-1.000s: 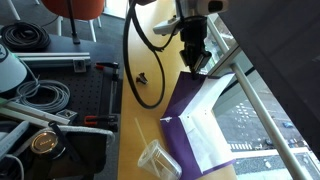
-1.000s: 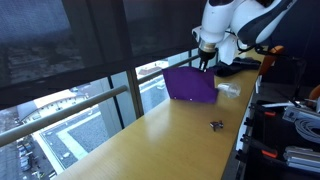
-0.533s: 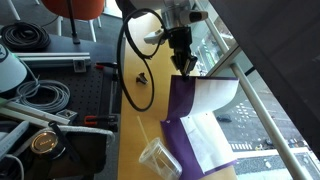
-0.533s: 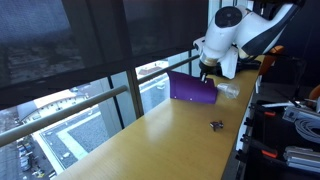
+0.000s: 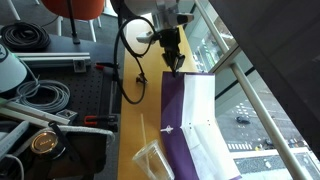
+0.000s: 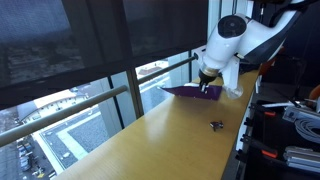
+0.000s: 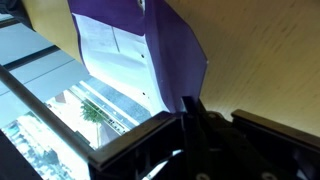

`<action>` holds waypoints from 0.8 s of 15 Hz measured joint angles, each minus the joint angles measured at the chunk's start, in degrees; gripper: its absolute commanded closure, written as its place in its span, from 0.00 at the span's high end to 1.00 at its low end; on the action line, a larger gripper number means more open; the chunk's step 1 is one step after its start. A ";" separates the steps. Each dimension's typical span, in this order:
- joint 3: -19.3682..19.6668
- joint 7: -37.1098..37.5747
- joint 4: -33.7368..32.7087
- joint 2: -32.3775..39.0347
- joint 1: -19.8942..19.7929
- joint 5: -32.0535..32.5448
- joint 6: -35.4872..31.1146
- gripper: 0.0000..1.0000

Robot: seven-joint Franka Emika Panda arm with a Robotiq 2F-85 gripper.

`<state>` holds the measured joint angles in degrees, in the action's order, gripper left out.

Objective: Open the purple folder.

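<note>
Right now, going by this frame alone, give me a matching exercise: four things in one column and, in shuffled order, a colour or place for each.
Things:
1. folder
2. paper
3. cup
4. gripper

Descriptions:
A. clear, beside the folder
B. purple, open
C. at one end of the purple cover
D. white, showing inside the folder

Pairs: 1-B, 2-D, 3-A, 4-C
</note>
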<state>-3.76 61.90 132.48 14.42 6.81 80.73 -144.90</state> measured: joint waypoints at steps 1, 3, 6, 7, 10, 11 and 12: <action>-0.36 0.28 -0.07 0.05 0.00 -0.03 -0.37 0.00; -1.05 0.82 -0.27 0.07 0.01 -0.16 -1.13 0.00; -1.96 1.28 -0.83 0.07 0.02 -0.37 -1.93 0.00; -2.20 1.33 -0.96 0.07 0.03 -0.48 -2.34 0.00; -3.01 1.43 -1.07 0.07 0.13 -1.44 -2.73 0.00; -3.33 1.44 -1.07 0.07 0.19 -1.94 -2.74 0.00; -3.61 1.44 -1.05 0.07 0.29 -2.73 -2.74 0.00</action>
<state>-7.37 63.34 131.43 14.49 7.10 77.99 -147.64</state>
